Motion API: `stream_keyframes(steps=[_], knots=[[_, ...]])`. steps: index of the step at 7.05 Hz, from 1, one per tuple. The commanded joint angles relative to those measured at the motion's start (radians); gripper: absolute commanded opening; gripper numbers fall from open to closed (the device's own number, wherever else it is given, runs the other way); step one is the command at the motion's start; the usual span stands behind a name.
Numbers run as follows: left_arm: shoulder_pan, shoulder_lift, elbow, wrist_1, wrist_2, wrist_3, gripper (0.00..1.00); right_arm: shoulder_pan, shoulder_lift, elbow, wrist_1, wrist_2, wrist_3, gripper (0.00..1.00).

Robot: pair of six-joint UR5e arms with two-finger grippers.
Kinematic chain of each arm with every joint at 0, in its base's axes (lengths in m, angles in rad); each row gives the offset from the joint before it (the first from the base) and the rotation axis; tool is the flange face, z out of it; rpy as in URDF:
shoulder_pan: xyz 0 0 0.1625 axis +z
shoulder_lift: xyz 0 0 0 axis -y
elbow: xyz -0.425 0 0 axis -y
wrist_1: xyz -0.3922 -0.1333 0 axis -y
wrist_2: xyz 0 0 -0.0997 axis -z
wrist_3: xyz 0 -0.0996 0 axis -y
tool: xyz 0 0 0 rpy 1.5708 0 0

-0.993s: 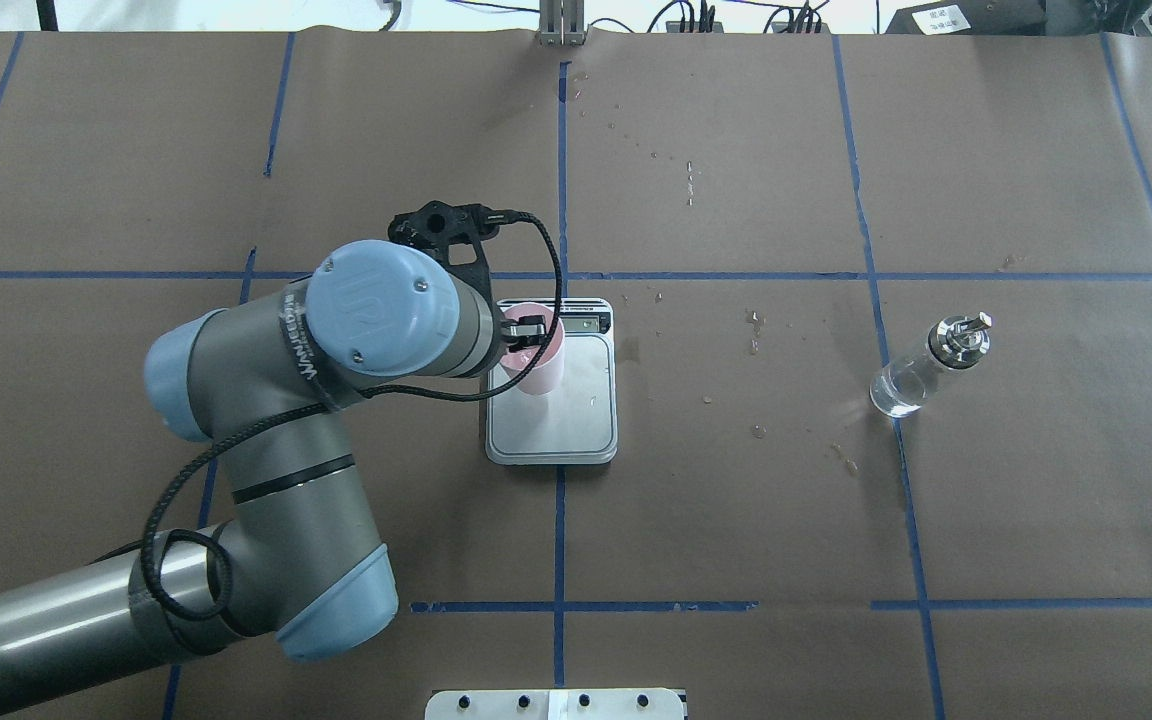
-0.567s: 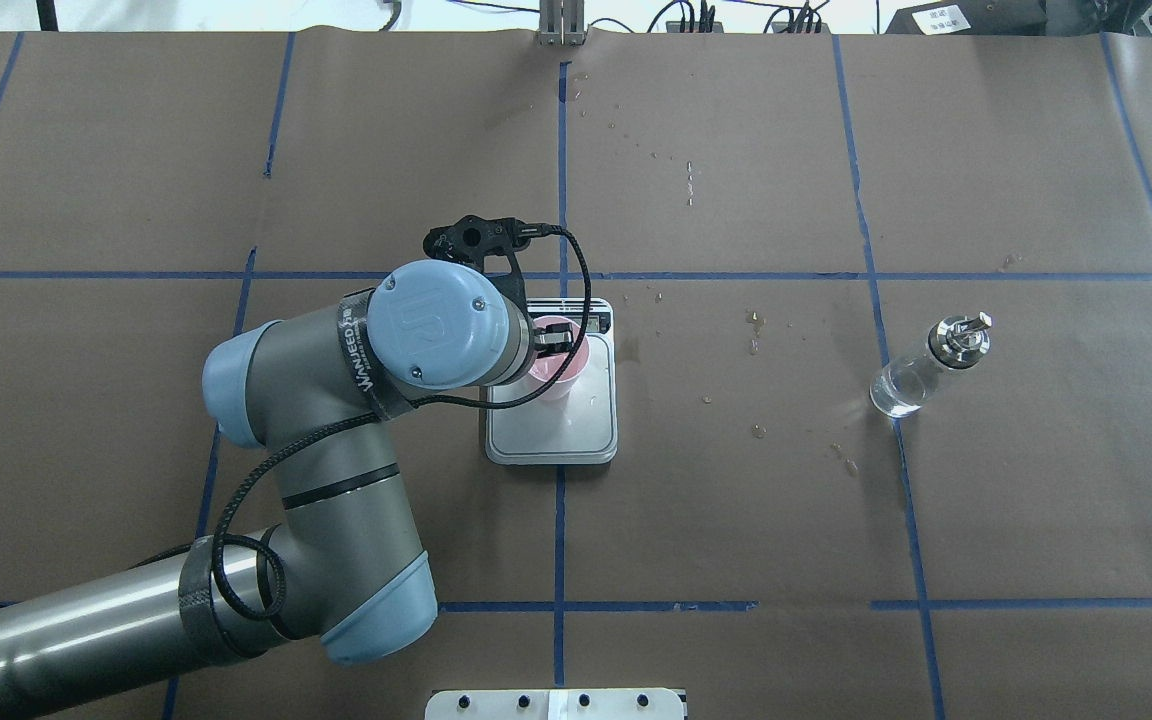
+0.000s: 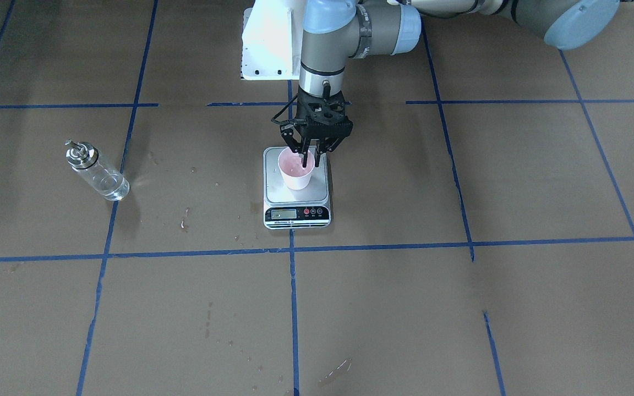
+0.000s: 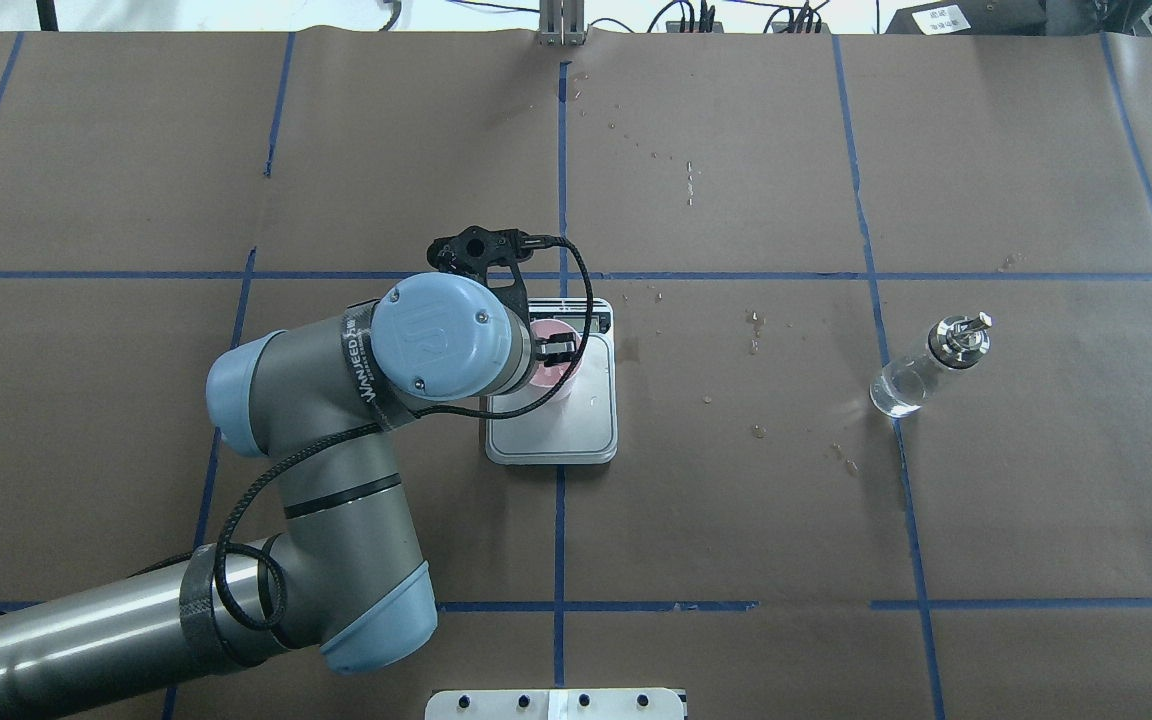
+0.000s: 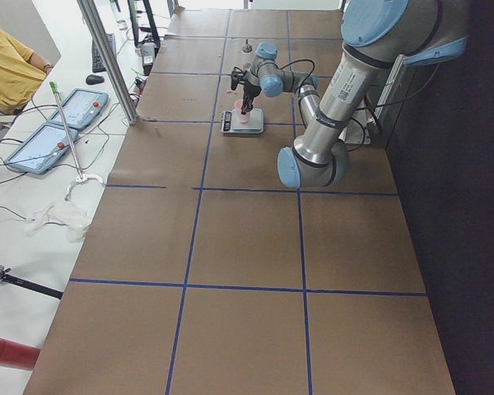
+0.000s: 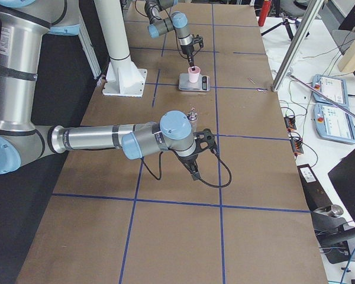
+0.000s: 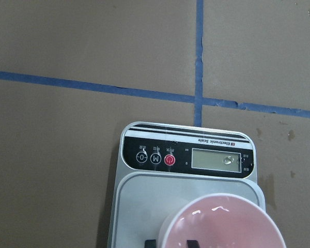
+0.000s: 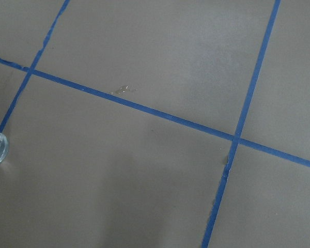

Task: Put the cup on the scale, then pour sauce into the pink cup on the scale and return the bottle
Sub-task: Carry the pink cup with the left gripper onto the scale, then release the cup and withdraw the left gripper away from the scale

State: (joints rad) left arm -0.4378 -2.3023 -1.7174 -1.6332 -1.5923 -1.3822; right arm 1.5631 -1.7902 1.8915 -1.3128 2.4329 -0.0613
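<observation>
Cup (image 3: 295,173) stands upright on the scale's (image 3: 278,195) platform, nearer its display edge. We see the left claw (image 3: 311,160) opening at its rim, 1 finger inside and 1 outside. The bottle (image 3: 97,173) stands toward the worktop's (image 3: 405,302) right edge, well apart from the scale. The right claw (image 6: 196,173) hangs near the bottle; we cannot tell whether it is apart or together.
</observation>
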Motion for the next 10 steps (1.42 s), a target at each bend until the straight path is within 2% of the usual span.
stream_keyframes(steps=[1,3,4,5,6,8,9,10], knots=[[-0.008,0.023,-0.068,0.015,-0.005,0.085,1.0,0.0,0.0,0.001,0.0,0.0,0.0,1.0],[-0.085,0.14,-0.291,0.108,-0.04,0.31,1.0,0.0,0.006,0.007,0.001,0.003,-0.002,1.0],[-0.158,0.212,-0.385,0.145,-0.105,0.447,1.0,0.0,0.006,0.009,0.001,0.003,0.0,1.0],[-0.23,0.275,-0.44,0.168,-0.123,0.586,1.0,0.0,0.008,0.011,0.001,0.003,0.005,1.0],[-0.336,0.315,-0.445,0.173,-0.191,0.726,1.0,0.0,0.011,0.011,0.001,0.003,0.008,1.0],[-0.601,0.43,-0.433,0.19,-0.303,1.142,1.0,0.0,0.011,0.012,0.001,0.005,0.009,1.0],[-0.76,0.484,-0.397,0.19,-0.387,1.355,1.0,0.0,0.011,0.015,0.001,0.014,0.012,1.0],[-0.888,0.542,-0.337,0.19,-0.47,1.487,1.0,0.0,0.012,0.026,0.003,0.021,0.043,1.0]])
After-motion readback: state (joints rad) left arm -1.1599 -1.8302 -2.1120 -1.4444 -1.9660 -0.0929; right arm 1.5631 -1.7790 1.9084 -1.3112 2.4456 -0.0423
